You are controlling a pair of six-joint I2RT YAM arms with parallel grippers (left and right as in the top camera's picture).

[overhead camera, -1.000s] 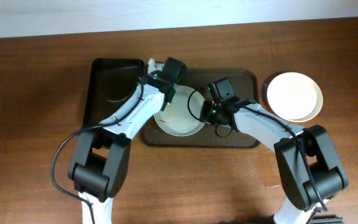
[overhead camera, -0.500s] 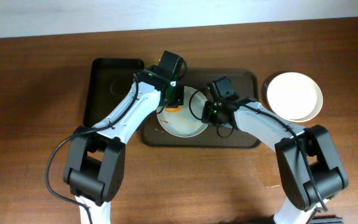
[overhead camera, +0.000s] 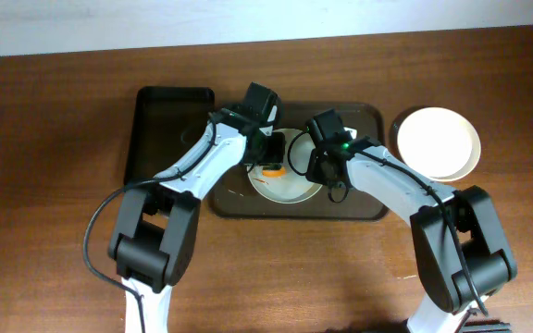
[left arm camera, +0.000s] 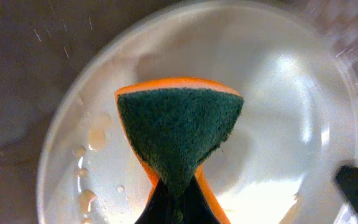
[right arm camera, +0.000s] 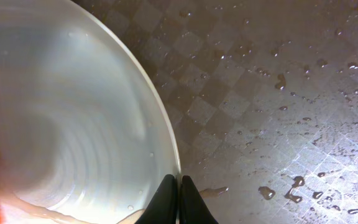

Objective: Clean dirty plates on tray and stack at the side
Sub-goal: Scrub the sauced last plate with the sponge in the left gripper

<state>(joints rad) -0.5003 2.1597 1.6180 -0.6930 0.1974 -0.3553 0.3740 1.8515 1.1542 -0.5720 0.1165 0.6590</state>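
The left gripper (left arm camera: 178, 202) is clamped on a sponge (left arm camera: 179, 134), orange with a green scouring face. The sponge is pinched at its lower end and held over the middle of a white plate (left arm camera: 284, 112); whether it touches the plate cannot be told. Pale sauce drops (left arm camera: 89, 162) are seen on the plate toward 8 o'clock from the sponge. The right gripper (right arm camera: 179, 202) is clamped on the plate's thin rim, its fingers nearly together, at 3 o'clock of the plate as seen from overhead. The plate is lying on the dark brown tray (right arm camera: 260, 93), left of the tray's centre. The tray's patterned floor is dotted with water drops (right arm camera: 267, 191). Stacked white plates (overhead camera: 438, 143) are set on the table (overhead camera: 44, 185) at 3 o'clock of the tray. A black tray (overhead camera: 160, 139) is placed just beside it at 9 o'clock.
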